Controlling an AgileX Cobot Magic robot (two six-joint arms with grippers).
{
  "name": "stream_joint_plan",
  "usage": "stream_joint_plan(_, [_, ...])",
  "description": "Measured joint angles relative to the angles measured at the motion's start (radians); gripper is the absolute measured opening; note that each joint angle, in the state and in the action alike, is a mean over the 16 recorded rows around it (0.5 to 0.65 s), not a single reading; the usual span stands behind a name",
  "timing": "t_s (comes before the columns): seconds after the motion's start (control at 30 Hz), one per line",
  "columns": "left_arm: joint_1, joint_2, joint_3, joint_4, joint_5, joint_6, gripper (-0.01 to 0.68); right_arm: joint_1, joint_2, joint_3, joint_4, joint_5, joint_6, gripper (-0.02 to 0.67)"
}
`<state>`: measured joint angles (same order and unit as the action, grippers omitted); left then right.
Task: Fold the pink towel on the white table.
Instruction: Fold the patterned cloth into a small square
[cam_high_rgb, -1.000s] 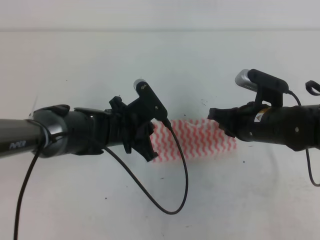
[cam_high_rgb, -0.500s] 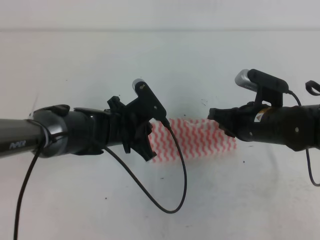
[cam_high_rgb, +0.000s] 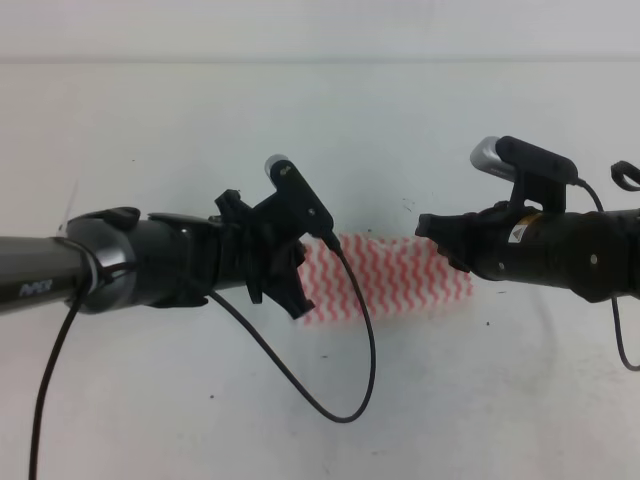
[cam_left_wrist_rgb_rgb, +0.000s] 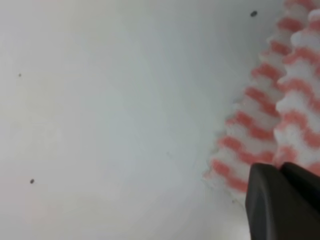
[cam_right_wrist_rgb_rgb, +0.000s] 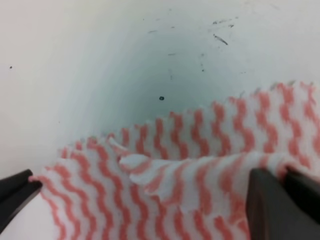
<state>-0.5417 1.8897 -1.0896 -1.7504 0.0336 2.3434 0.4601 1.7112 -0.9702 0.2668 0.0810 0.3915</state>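
From the exterior high view, the thin rectangular pink towel with red-and-white zigzag stripes (cam_high_rgb: 395, 279) lies on the plain white table (cam_high_rgb: 320, 130), long axis running left to right between the arms. The left gripper (cam_high_rgb: 283, 285) sits over its left end, the right gripper (cam_high_rgb: 440, 240) over its right end, both equally near; jaw state cannot be told here.

Left wrist view: one dark finger (cam_left_wrist_rgb_rgb: 282, 202) rests at the towel's edge, cloth to the right; grip unclear.

Right wrist view: fingers (cam_right_wrist_rgb_rgb: 280, 210) spread wide, a raised fold of towel between them, its left end short of the left fingertip.
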Motion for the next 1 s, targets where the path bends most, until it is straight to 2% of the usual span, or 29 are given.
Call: stream_joint_plan(1.0, [0.039, 0.046, -0.025, 0.0, 0.076, 0.003, -0.004, 0.0, -0.001, 0.0, -0.003, -0.023, 0.0, -0.017])
